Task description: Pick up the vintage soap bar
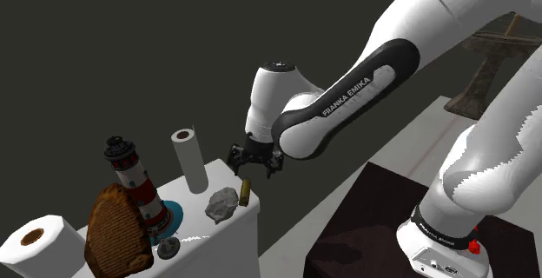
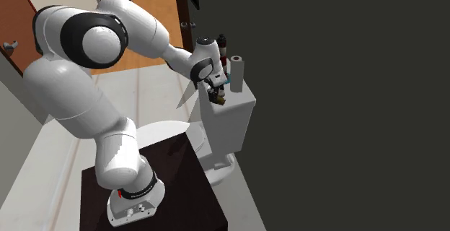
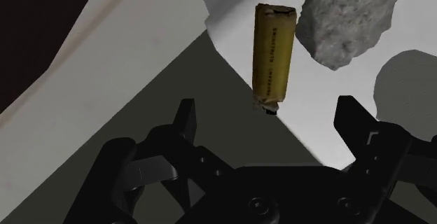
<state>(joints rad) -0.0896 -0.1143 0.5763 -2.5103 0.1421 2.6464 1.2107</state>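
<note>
The soap bar (image 1: pixel 245 193) is a slim yellow-olive block with faint lettering, lying flat near the edge of a white toilet tank lid (image 1: pixel 239 224). In the wrist view the soap bar (image 3: pixel 273 54) lies lengthwise just beyond the fingertips, roughly centred between them. My black gripper (image 1: pixel 254 165) hovers a little above it, open, its fingers (image 3: pixel 185 121) apart and touching nothing. From the second exterior view the gripper (image 2: pixel 214 94) hangs over the near corner of the tank (image 2: pixel 234 118).
A grey rock (image 1: pixel 221 204) sits right beside the soap. Further along the lid stand an upright paper roll (image 1: pixel 188 159), a striped lighthouse figure (image 1: pixel 135 181), a brown rough slab (image 1: pixel 115 233) and a toilet roll (image 1: pixel 39 241). The lid's edge drops off close to the soap.
</note>
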